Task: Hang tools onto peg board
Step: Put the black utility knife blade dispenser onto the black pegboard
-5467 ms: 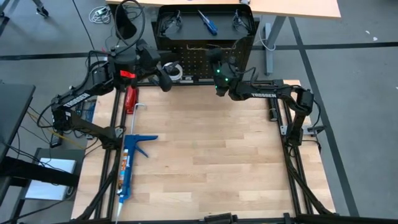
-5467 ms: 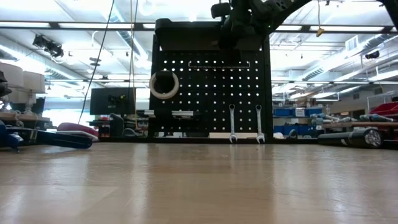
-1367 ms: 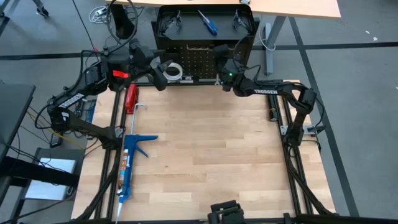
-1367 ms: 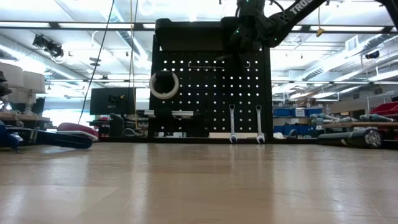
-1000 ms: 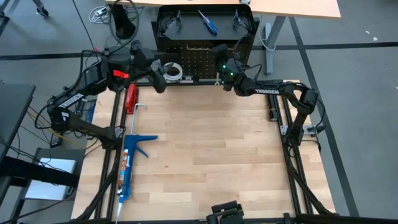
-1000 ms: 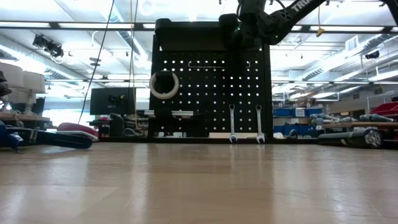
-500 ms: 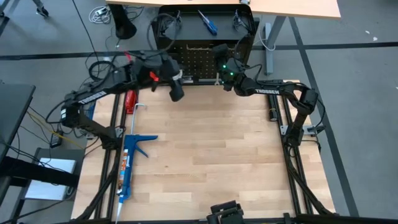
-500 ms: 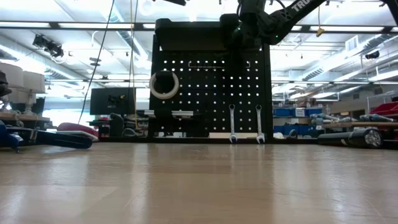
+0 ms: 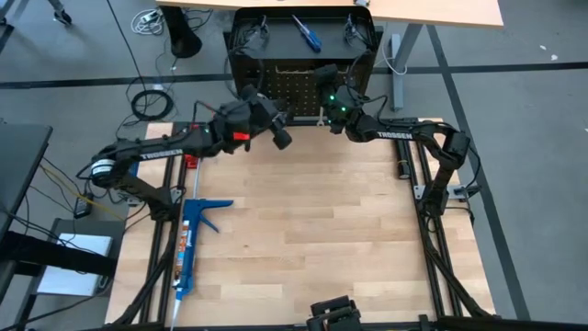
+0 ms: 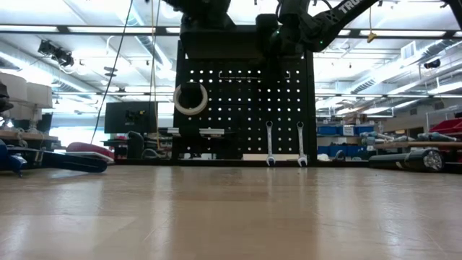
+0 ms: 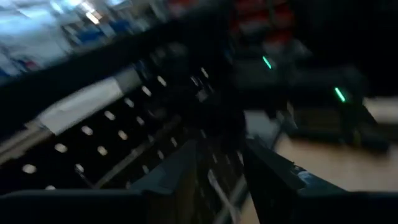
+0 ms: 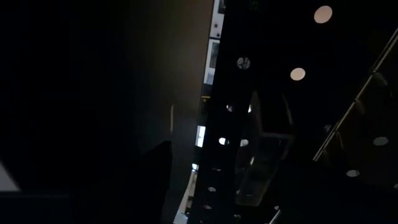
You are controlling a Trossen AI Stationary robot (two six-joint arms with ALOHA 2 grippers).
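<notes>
The black peg board stands upright at the table's far edge. A white tape roll hangs on its left part, and two silver wrenches hang low on its right. A blue-handled screwdriver and two safety glasses lie on the board's top shelf. My left gripper is open with nothing between its fingers, level in front of the board's middle. My right gripper is up against the board's upper right.
A long blue caulking gun lies along the table's left edge, and a red-handled tool shows just beyond it, under my left arm. The pale wooden tabletop stretches from the board to the near edge.
My left arm has swung from the board's left end toward the table's right and come down. Its gripper now stands in front of the board's middle, close to my right gripper.
</notes>
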